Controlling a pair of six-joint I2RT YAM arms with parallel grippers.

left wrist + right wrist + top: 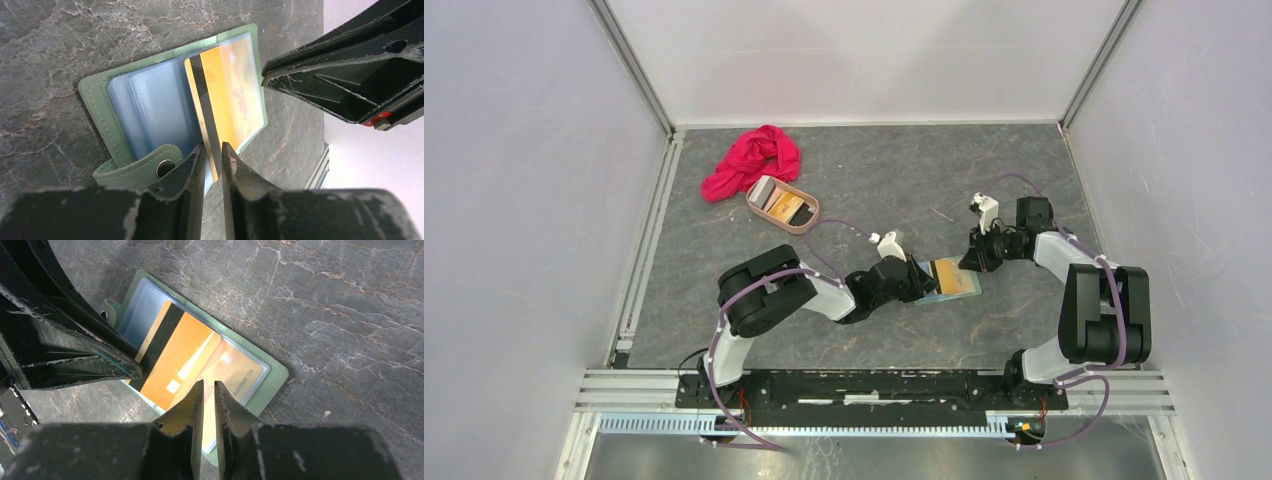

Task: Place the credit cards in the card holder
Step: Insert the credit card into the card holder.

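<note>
1. Card holder (95, 95): small sage-green folding wallet with a snap tab and clear, pale blue pockets. It lies open and flat on the dark grey marbled tabletop (904, 170), right of centre and nearer the near edge.

2. Credit card (185, 347): thin orange-gold plastic rectangle with a dark stripe. Its plain end is tucked under a clear pocket of the card holder. Its striped end stands free and slightly raised.

3. My left gripper (213, 155): black, two-fingered. The fingers stand narrowly apart with the striped end's corner in the gap. I cannot tell whether they press on it.

4. My right gripper (209, 390): the tips are nearly together over the pocket's edge, on the card's far side. I cannot tell whether it grips anything.

5. Pinkish-tan oval tray (810, 221): left of centre, towards the far edge. It holds a pale card (762, 190) and another orange-gold card (787, 207).

6. Crumpled red cloth (754, 160): just beyond the tray, towards the far left corner.
</note>
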